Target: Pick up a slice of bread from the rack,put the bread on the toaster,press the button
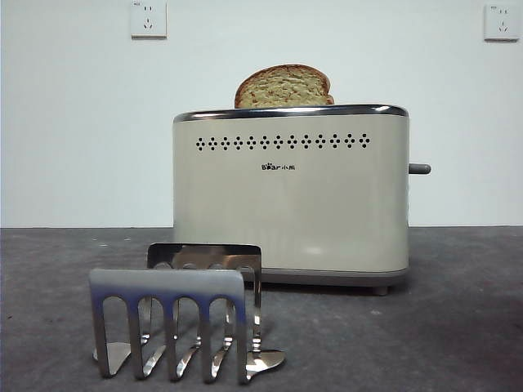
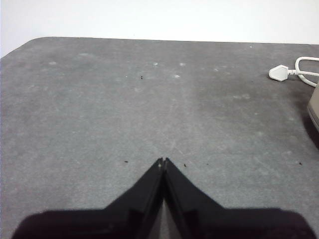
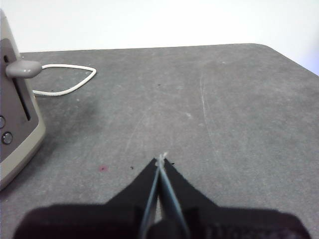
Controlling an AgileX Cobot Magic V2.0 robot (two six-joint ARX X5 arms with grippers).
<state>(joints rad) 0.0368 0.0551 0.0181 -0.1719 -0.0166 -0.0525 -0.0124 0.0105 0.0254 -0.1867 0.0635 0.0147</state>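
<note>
Looking across a dark grey, scuffed table (image 1: 458, 327) toward a plain white wall (image 1: 73, 122), I count two white sockets: one (image 1: 148, 19) high at the picture's left, one (image 1: 501, 22) at its right. One toaster (image 1: 290, 196) stands upright on the table, and one slice (image 1: 284, 86) sits in its top, the domed crust half showing above the chrome edge. One rack (image 1: 184, 314) stands in front of the toaster, nearer the camera, with nothing in its slots. One button (image 1: 419, 169) juts sideways from the toaster's narrow end, high on that end. My left gripper (image 2: 163, 162) has its jaws closed tip to tip with nothing between them, low over bare table; a sliver of the toaster's corner shows at that view's edge, with one white plug (image 2: 279, 73) and its cord lying on the table near it. My right gripper (image 3: 160, 160) is likewise pinched together and holds nothing; the button (image 3: 21, 68) is well apart from it, off to one side, and a loop of white cord (image 3: 67, 79) lies beyond the toaster.
</note>
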